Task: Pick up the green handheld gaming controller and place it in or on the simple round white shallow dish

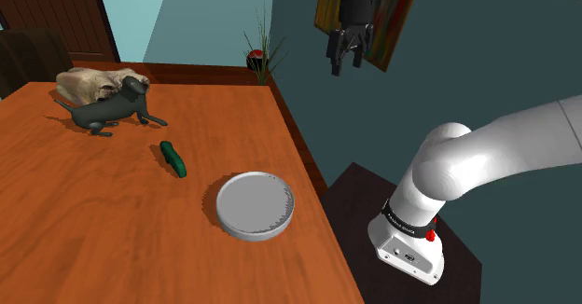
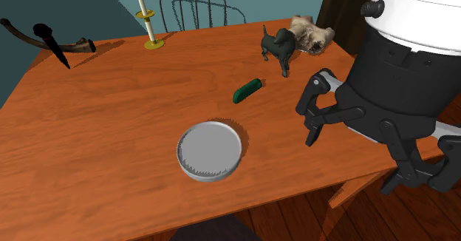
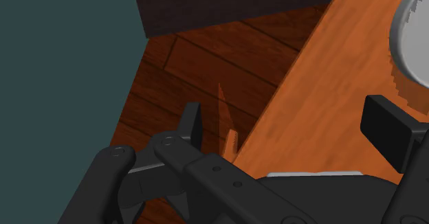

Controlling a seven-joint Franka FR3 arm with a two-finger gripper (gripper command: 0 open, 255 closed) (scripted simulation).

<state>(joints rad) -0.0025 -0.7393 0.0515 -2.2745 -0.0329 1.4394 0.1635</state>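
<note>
The gripper (image 1: 343, 67) hangs high beyond the tabletop (image 1: 93, 209) edge nearest the stand, its fingers apart with nothing between them. The green controller (image 1: 173, 158) lies flat toward the tabletop's middle, between the dark dog figurine (image 1: 107, 111) and the shallow round dish (image 1: 256, 202), apart from both. The dish sits near that same edge. The approach is judged to be the step in hand. The gripper should be carried over the controller, turned so its narrow width is spanned, then lowered straight.
</note>
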